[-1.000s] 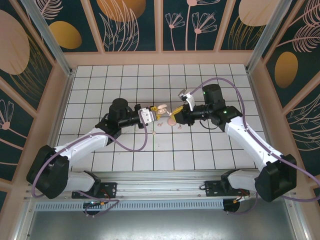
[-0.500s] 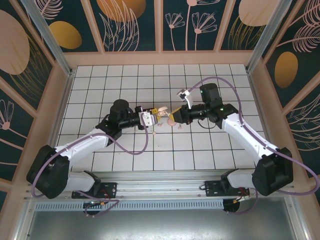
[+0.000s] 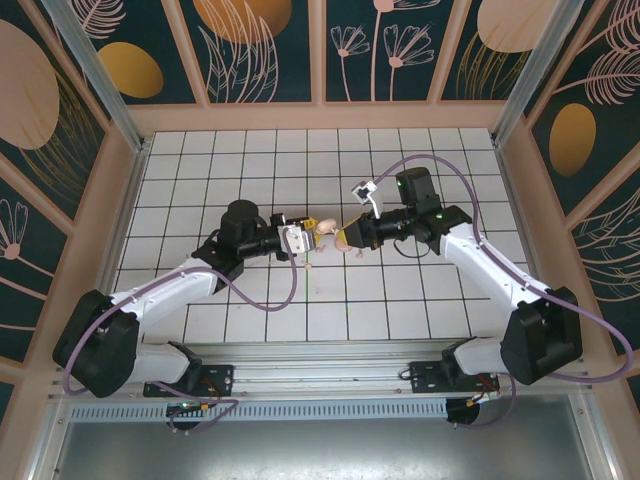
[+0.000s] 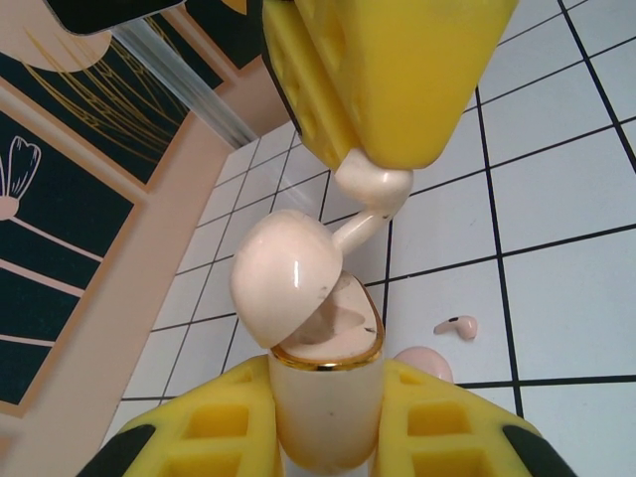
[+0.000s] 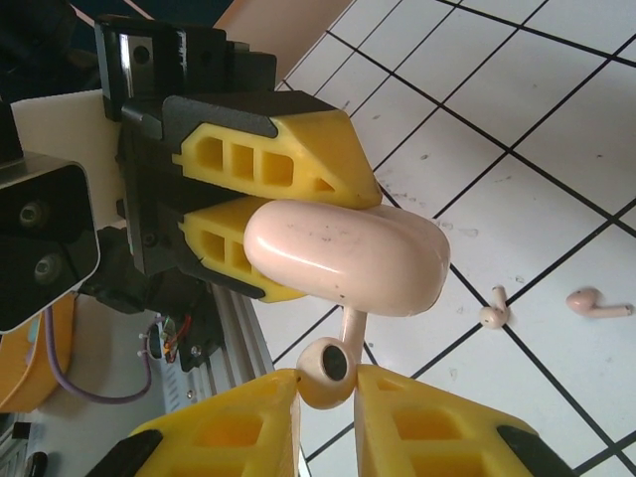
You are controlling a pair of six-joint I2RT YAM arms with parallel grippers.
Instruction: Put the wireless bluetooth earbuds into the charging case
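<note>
My left gripper [image 4: 326, 386] is shut on the pale pink charging case [image 4: 328, 422], held above the tiles with its gold-rimmed mouth facing away and its lid [image 4: 283, 283] swung open. My right gripper [image 5: 328, 397] is shut on the round head of one earbud [image 5: 326, 370]. Its stem points at the case [image 5: 343, 258], and the tip is hidden behind the lid. In the left wrist view that earbud [image 4: 373, 189] hangs from the right gripper's yellow fingers [image 4: 397, 79], right above the case mouth. From above, the two grippers [image 3: 300, 236] [image 3: 346, 238] meet mid-table.
Three loose earbuds [image 5: 494, 314] [image 5: 594, 301] lie on the white tiles below the grippers; one [image 4: 457, 326] lies just beyond the case. A pale pink rounded thing [image 4: 425, 360] peeks from behind my left gripper's right finger. Wooden walls border the tiled floor [image 3: 420, 300].
The right gripper has turned and sunk slightly with its earbud, staying close to the case in the left gripper. The left arm has barely moved.
</note>
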